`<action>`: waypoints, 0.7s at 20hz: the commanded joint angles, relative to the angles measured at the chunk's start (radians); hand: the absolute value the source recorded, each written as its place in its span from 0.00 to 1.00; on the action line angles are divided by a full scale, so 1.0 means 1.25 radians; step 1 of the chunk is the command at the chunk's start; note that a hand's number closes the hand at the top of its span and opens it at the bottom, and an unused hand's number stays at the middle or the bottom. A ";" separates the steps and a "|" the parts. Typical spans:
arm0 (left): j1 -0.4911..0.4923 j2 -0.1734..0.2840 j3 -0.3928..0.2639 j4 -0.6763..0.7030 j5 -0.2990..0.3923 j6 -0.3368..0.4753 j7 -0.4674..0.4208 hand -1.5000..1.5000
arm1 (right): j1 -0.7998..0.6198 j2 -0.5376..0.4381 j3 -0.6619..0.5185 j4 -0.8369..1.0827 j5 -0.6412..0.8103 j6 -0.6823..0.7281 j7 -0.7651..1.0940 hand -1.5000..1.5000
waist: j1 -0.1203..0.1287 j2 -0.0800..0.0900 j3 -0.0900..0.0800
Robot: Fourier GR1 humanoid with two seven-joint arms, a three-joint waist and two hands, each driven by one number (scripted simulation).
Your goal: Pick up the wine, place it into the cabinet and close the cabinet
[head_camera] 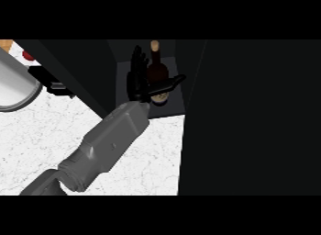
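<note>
Wine (156, 69): upright inside the cabinet (194, 73), neck pointing to the view's top
Hand (141, 82): fingers beside bottle, thumb across its base, open around it

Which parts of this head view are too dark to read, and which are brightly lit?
Head view: the cabinet is nearly black, and the hand and wine bottle blend into its dim interior; the white counter is brightly lit.

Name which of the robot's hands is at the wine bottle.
The left hand, reaching into the dark cabinet, fingers and thumb open around the wine bottle. The other hand shows nowhere in the head view.
</note>
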 commanded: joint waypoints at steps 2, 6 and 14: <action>-0.005 0.000 -0.057 -0.009 -0.019 0.009 -0.013 0.00 | 0.013 0.004 0.003 -0.013 0.002 -0.006 0.005 0.00 | 0.002 -0.002 0.000; -0.041 0.000 -0.055 -0.019 0.000 0.024 -0.007 0.00 | -0.029 0.012 -0.002 0.028 0.018 -0.019 -0.005 0.00 | 0.013 -0.001 0.000; -0.003 0.000 -0.087 -0.059 0.016 0.004 -0.079 0.00 | -0.011 0.006 0.013 0.001 0.018 -0.014 0.010 0.00 | 0.033 -0.009 0.000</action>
